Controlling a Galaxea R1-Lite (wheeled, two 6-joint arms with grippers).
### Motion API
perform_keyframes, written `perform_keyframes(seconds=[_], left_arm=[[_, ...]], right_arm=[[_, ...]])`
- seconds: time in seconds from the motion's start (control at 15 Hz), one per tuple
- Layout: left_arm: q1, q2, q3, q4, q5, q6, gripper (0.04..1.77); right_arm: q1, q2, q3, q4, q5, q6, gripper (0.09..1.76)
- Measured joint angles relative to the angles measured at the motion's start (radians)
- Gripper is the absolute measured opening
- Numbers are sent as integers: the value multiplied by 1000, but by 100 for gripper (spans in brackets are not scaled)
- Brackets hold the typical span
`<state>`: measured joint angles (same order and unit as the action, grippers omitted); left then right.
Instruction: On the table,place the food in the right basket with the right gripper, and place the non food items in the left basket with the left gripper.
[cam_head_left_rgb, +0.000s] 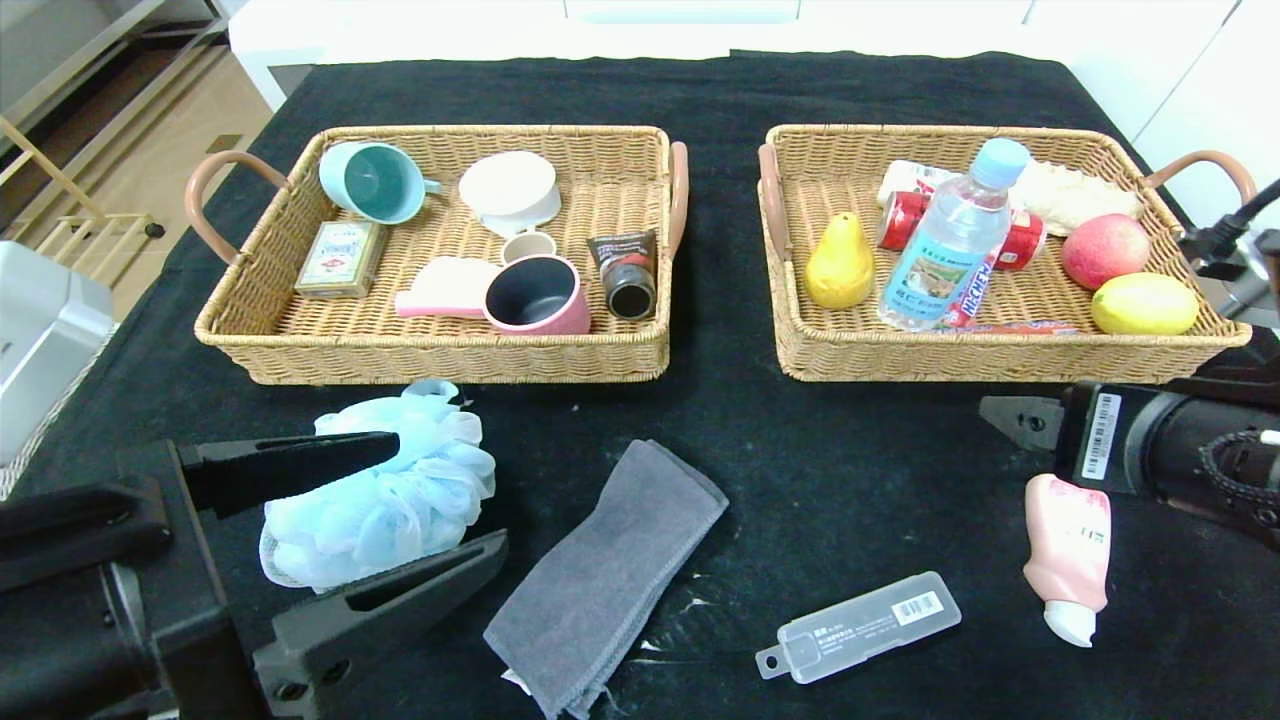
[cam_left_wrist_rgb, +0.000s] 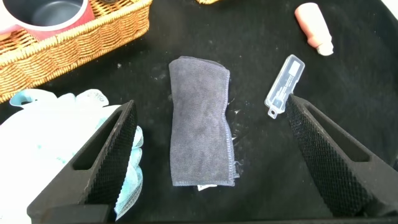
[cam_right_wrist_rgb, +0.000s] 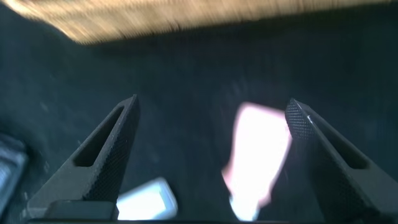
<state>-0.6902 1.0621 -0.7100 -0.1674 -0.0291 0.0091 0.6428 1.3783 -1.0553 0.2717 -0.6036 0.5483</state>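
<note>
Pale blue and fluffy, the bath pouf (cam_head_left_rgb: 385, 490) sits on the black surface (cam_head_left_rgb: 820, 470) just in front of the left basket (cam_head_left_rgb: 440, 355), and the left gripper (cam_head_left_rgb: 440, 500) has its jaws spread wide on either side of the grey towel, holding nothing yet. So the towel lies right between the jaws, and I'd guess closing on it comes next. The grey towel (cam_head_left_rgb: 610, 570) lies just beside the pouf, long axis running diagonally away from the robot. The plastic case (cam_head_left_rgb: 860, 625) and pink tube (cam_head_left_rgb: 1068, 550) are further toward the right arm, which is awkward since they belong to the left one. The right gripper (cam_head_left_rgb: 1010, 420) is wide too, empty, hovering above the tube in front of the right basket (cam_head_left_rgb: 1000, 355). The pear (cam_head_left_rgb: 838, 265) and water bottle (cam_head_left_rgb: 950, 240) already sit in that basket, so food looks done.
</note>
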Motion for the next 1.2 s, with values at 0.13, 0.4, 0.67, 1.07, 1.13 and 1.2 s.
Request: perform_keyframes(seconds=[0.13, 0.4, 0.67, 1.07, 1.13, 1.2], left_arm=[[0, 0, 1, 0, 0, 0, 172], [-1, 2, 3, 1, 0, 0, 172], [-1, 4, 7, 1, 0, 0, 172], [-1, 6, 7, 0, 0, 0, 172], [-1, 7, 7, 0, 0, 0, 172], [-1, 9, 7, 1, 0, 0, 172]], right_arm=[[-46, -11, -10, 90, 88, 66, 170], [-134, -17, -16, 190, 227, 110, 170], [-186, 12, -11, 208, 264, 121, 170], [-263, 82, -8, 203, 347, 137, 171], [-275, 94, -8, 201, 349, 137, 171], [-282, 105, -8, 200, 349, 137, 171]])
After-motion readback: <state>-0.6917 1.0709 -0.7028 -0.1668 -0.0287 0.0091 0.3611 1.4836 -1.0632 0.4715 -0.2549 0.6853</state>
